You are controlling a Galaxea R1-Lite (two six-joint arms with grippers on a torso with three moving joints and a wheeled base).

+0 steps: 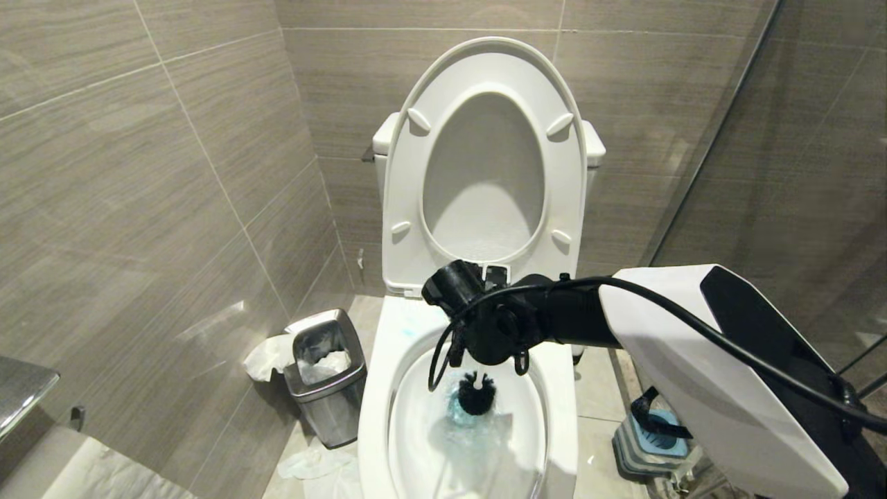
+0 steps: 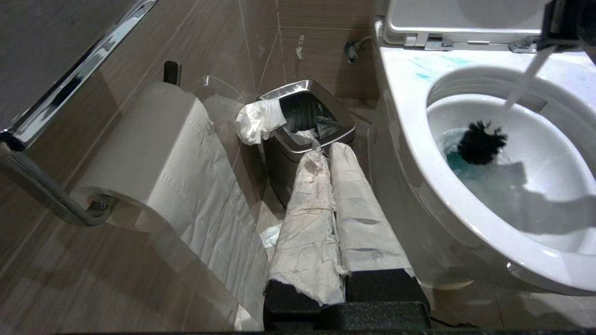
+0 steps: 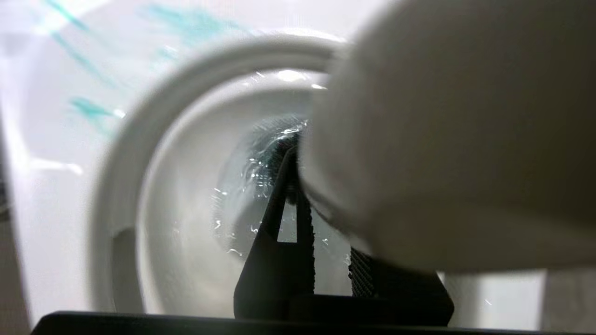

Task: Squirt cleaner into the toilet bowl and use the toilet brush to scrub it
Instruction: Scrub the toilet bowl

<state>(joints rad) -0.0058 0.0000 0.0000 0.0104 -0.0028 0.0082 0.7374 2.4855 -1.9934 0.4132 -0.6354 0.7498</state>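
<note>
Standing head-down in the toilet bowl (image 1: 374, 409), the toilet brush (image 1: 477, 393) has its black bristles at the blue-tinted water, where the cleaner (image 2: 458, 163) pools. It looks light, with a stiff, slick handle and springy bristles, so the best hold is high on the handle, where the right gripper (image 3: 326, 223) is clamped. The left gripper (image 2: 331, 195) hangs beside the bowl, fingers together. One brush, one bowl, one steel bin (image 1: 326, 374), one brush holder (image 1: 648, 443).

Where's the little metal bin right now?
In the head view the bin stands on the floor at the robot's left, right beside the toilet bowl, near the tiled wall.
</note>
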